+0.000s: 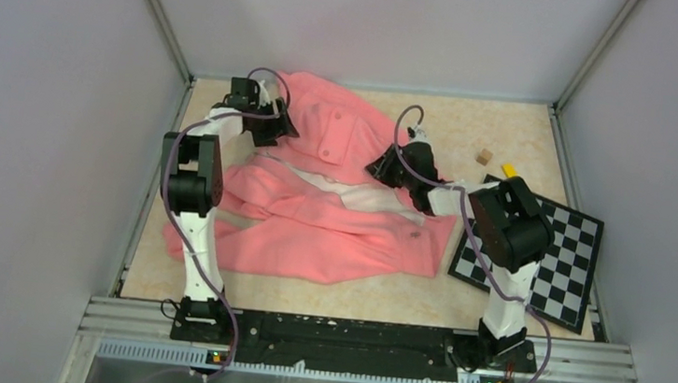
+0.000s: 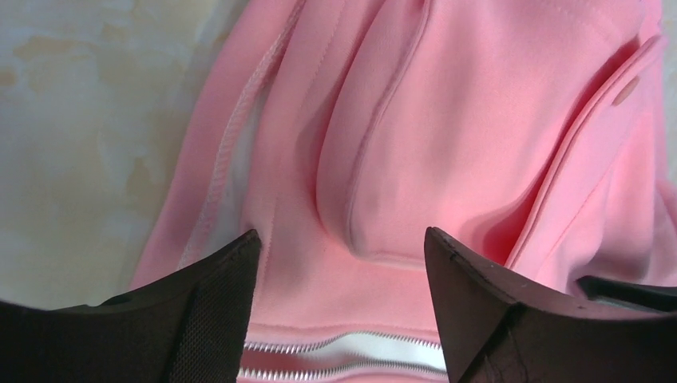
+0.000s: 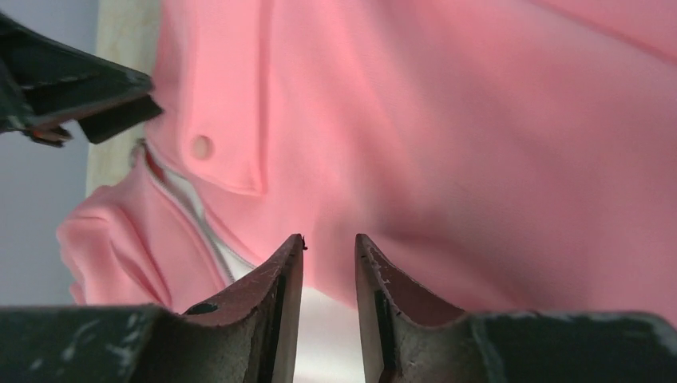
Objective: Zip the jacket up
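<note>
The salmon-pink jacket (image 1: 333,219) lies crumpled across the middle of the table, front open, pale lining showing. My left gripper (image 1: 278,127) hovers over its upper left part. In the left wrist view it (image 2: 342,235) is wide open, with fleece folds and the unjoined zipper teeth (image 2: 335,355) between its fingers. My right gripper (image 1: 381,167) is over the jacket's right side. In the right wrist view it (image 3: 329,238) has a narrow gap between its fingers and holds nothing, with pale lining behind. The buttoned pocket flap (image 3: 202,146) and zipper edge (image 3: 195,219) show there.
A black-and-white checkerboard (image 1: 554,259) lies at the right under the right arm. A small wooden cube (image 1: 484,156) and a yellow piece (image 1: 509,170) sit at the back right. Grey walls close in the table on three sides.
</note>
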Motion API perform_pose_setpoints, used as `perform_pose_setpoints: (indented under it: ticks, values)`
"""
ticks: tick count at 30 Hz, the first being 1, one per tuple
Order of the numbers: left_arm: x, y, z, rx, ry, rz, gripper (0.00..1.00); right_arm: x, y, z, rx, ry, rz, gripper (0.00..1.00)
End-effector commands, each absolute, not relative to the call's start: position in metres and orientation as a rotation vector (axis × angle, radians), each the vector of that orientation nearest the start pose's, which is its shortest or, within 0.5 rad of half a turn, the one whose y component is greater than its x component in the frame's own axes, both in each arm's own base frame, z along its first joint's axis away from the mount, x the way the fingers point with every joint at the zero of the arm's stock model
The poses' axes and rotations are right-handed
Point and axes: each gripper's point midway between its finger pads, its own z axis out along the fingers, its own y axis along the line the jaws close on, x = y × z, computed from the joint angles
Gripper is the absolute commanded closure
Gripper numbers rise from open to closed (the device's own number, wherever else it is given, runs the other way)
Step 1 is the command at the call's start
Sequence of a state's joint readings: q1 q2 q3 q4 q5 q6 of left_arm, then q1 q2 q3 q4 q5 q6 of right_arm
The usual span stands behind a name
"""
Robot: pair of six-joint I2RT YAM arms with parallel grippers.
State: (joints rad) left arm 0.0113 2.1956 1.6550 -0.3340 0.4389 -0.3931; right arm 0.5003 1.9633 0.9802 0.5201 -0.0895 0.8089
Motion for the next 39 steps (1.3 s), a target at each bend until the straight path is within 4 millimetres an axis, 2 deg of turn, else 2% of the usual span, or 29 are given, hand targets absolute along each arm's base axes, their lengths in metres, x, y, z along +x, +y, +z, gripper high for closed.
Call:
perform_pose_setpoints:
  ticks: [1,3,5,10,14,16,20,24,28,32,36,39]
  values:
    - [0.515,-0.063,0.091,-0.231,2.419,-0.562,0.19,0.442,0.33,0.128,-0.121,1.973,0.94,0.7]
    - [0.513,-0.059,0.104,-0.2,2.391,-0.525,0.16,0.439,0.339,0.139,-0.199,1.939,0.948,0.69]
    - [0.511,-0.052,0.107,-0.183,2.375,-0.469,0.14,0.436,0.349,0.159,-0.292,1.865,0.948,0.67]
    - [0.503,-0.027,0.085,-0.232,2.412,-0.334,0.13,0.445,0.379,0.196,-0.424,1.756,0.876,0.62]
    - [0.505,-0.038,0.063,-0.228,2.465,-0.419,0.18,0.467,0.411,0.224,-0.401,1.689,0.945,0.61]
    - [0.503,-0.039,0.049,-0.242,2.511,-0.427,0.22,0.47,0.423,0.223,-0.434,1.68,0.944,0.62]
    - [0.505,-0.043,0.045,-0.237,2.531,-0.457,0.33,0.461,0.437,0.193,-0.495,1.684,0.961,0.61]
    - [0.505,-0.054,0.045,-0.23,2.517,-0.537,0.39,0.462,0.437,0.178,-0.55,1.74,0.919,0.62]
    - [0.505,-0.06,0.05,-0.223,2.5,-0.588,0.57,0.462,0.434,0.176,-0.59,1.735,0.877,0.6]
    - [0.506,-0.067,0.065,-0.198,2.452,-0.635,0.81,0.456,0.44,0.169,-0.65,1.739,0.909,0.6]
    - [0.508,-0.08,0.1,-0.134,2.366,-0.736,1.0,0.449,0.452,0.164,-0.709,1.733,0.983,0.6]
    - [0.505,-0.087,0.123,-0.051,2.284,-0.773,1.0,0.443,0.463,0.165,-0.743,1.709,1.067,0.59]
